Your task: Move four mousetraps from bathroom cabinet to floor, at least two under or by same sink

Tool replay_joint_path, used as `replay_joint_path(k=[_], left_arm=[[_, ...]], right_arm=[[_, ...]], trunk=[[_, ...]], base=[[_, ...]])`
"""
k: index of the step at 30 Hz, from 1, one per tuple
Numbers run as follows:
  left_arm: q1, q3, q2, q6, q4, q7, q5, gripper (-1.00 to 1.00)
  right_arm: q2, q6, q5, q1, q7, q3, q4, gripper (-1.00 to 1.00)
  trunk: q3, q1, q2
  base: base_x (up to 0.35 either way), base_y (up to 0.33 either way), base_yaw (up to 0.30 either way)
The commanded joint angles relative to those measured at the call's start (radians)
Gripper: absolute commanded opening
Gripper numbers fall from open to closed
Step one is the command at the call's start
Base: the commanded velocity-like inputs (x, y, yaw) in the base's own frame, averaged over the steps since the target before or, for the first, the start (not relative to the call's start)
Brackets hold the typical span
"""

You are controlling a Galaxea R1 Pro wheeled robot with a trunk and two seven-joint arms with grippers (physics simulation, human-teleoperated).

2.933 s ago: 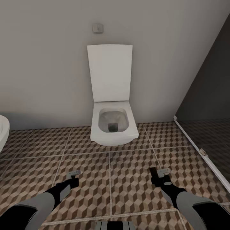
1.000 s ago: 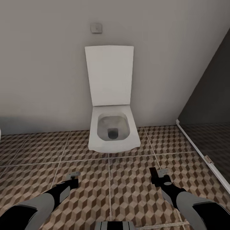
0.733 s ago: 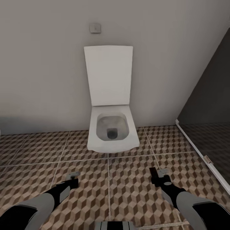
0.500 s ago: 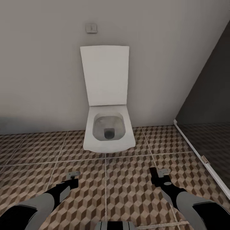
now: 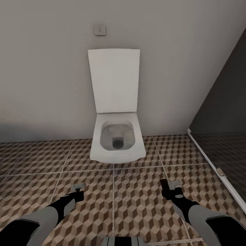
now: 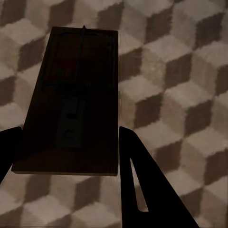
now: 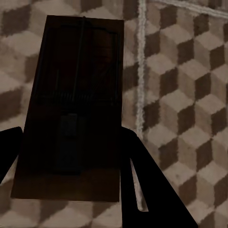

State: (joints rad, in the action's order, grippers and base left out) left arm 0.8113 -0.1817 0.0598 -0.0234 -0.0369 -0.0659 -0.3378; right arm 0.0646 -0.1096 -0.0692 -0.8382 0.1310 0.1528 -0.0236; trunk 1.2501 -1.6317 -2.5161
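Observation:
A dark-brown mousetrap [image 6: 71, 95] with a thin metal bar lies flat between the fingers of my left gripper [image 6: 71, 130], which is shut on it above the bathroom floor [image 6: 180, 71]. My right gripper [image 7: 71, 130] is shut on a second mousetrap [image 7: 76, 90] over the cube-pattern tiles [image 7: 190, 71]. In the head view the left gripper [image 5: 79, 188] and right gripper [image 5: 173, 186] hang low over the bathroom floor [image 5: 136, 205], a tile's width apart, in front of the toilet. The cabinet and the sink are out of view.
A white toilet [image 5: 118, 143] with its lid up stands against the grey wall [image 5: 44, 85] straight ahead. A dark glass shower screen [image 5: 225, 112] with a white floor rail [image 5: 212, 164] closes the right side. Open tiles stretch to the left.
The whole view has shifted a little as the camera moved: the white rim at the far left has left the picture. Both arms hold the same pose with their traps.

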Motion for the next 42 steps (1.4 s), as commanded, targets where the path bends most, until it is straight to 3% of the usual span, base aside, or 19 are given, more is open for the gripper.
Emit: replay_joint_path(k=[1,42], left_arm=[[0.000,-0.008,0.000,-0.003,-0.001,-0.003,-0.006,-1.00],[0.000,-0.010,-0.001,-0.003,0.001,-0.003,-0.004,-1.00]], right_arm=[[0.000,-0.004,-0.006,-0.001,0.006,0.004,-0.003,-1.00],[0.003,-0.007,-0.006,-0.001,-0.002,0.004,-0.003,-1.00]], trunk=[[0.001,0.000,0.000],[0.001,0.000,0.000]], base=[[0.000,-0.001,0.199],[0.000,0.000,0.023]])
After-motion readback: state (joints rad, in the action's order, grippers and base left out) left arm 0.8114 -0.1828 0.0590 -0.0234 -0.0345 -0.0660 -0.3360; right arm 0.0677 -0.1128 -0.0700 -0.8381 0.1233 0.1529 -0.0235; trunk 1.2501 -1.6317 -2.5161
